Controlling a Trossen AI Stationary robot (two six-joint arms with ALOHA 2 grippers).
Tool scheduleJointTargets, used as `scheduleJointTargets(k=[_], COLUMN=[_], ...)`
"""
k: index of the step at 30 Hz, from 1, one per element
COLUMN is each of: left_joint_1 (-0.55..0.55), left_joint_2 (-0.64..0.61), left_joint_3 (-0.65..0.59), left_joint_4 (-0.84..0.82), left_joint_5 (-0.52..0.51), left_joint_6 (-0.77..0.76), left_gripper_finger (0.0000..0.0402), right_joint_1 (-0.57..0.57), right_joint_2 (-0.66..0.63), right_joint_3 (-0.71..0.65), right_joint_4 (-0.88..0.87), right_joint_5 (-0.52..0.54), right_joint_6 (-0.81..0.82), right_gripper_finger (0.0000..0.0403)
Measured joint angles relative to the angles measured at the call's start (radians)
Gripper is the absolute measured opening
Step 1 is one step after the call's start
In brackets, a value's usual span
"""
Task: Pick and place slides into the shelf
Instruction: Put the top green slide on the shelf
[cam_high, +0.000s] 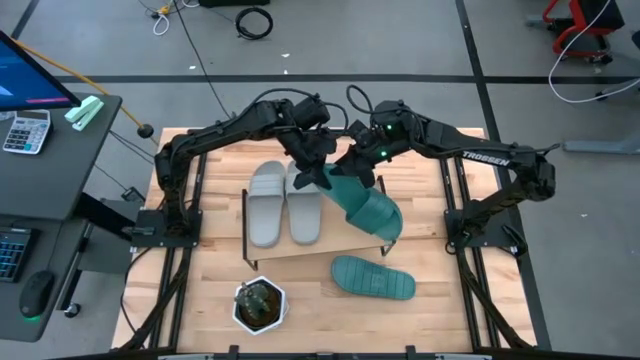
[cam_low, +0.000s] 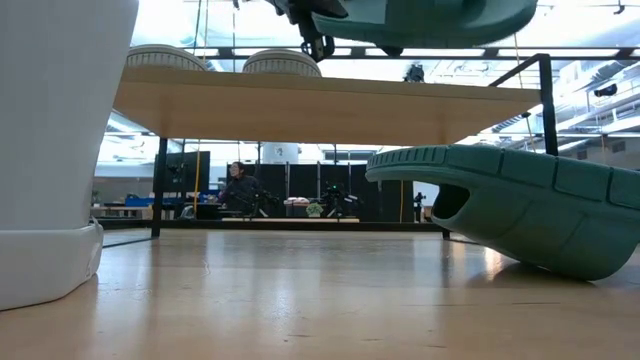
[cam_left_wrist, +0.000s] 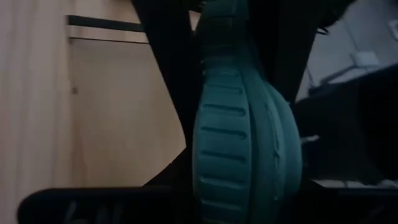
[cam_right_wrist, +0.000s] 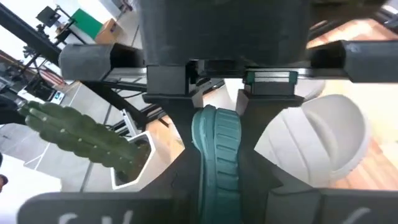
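1. The right end effector (cam_high: 352, 168) pinches the heel rim of a teal slide (cam_high: 368, 207); its wrist view shows the dark fingers (cam_right_wrist: 180, 155) pressed onto the ribbed edge.
2. The left end effector (cam_high: 312, 172) sits at the same end of that slide, its fingers closed on the rim, as its own wrist view shows.
3. The held slide hangs over the right part of the shelf (cam_high: 300, 247), tilted; in the low view its sole floats just above the board, not resting on it.
4. Two grey slides (cam_high: 285, 203) lie side by side on the left part of the shelf, so that half looks done.
5. The second teal slide (cam_high: 373, 278) lies on the bench (cam_high: 440, 300) in front of the shelf, untouched.
6. Count: four slides, two grey and two teal; two placed, one in hand, one left.
7. One potted plant (cam_high: 260, 303) stands on the bench near the front edge, apart from the shelf.
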Motion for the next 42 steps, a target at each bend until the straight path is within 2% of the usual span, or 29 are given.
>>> scheduleJointTargets(k=[2,9,13,21,28,37,42], left_joint_1=[0.005,0.024,0.043,0.111,0.145,0.138,0.131], left_joint_2=[-0.001,-0.01,-0.028,-0.081,-0.146,-0.188,-0.188], left_joint_3=[0.0,0.001,0.001,0.0,0.003,0.003,0.003], left_joint_4=[0.017,0.071,0.09,0.12,0.158,0.176,0.156], left_joint_5=[-0.025,-0.046,-0.052,-0.09,-0.14,-0.15,-0.15], left_joint_6=[-0.024,-0.063,-0.082,-0.135,-0.143,-0.168,-0.167], left_gripper_finger=[0.008,0.019,0.0213,0.02,0.0176,0.0169,0.0164], right_joint_1=[-0.015,-0.083,-0.11,-0.099,-0.085,-0.109,-0.124], right_joint_2=[-0.008,-0.042,-0.05,-0.08,-0.1,-0.17,-0.262], right_joint_3=[0.0,0.0,0.0,0.004,-0.003,-0.001,-0.001], right_joint_4=[-0.008,0.002,0.005,-0.064,-0.259,-0.249,-0.383], right_joint_5=[0.021,0.065,0.106,0.27,0.455,0.467,0.513], right_joint_6=[-0.003,0.025,0.085,0.247,0.206,0.237,0.236], right_gripper_finger=[0.0076,0.0076,0.0075,0.0075,0.0075,0.0073,0.0073])
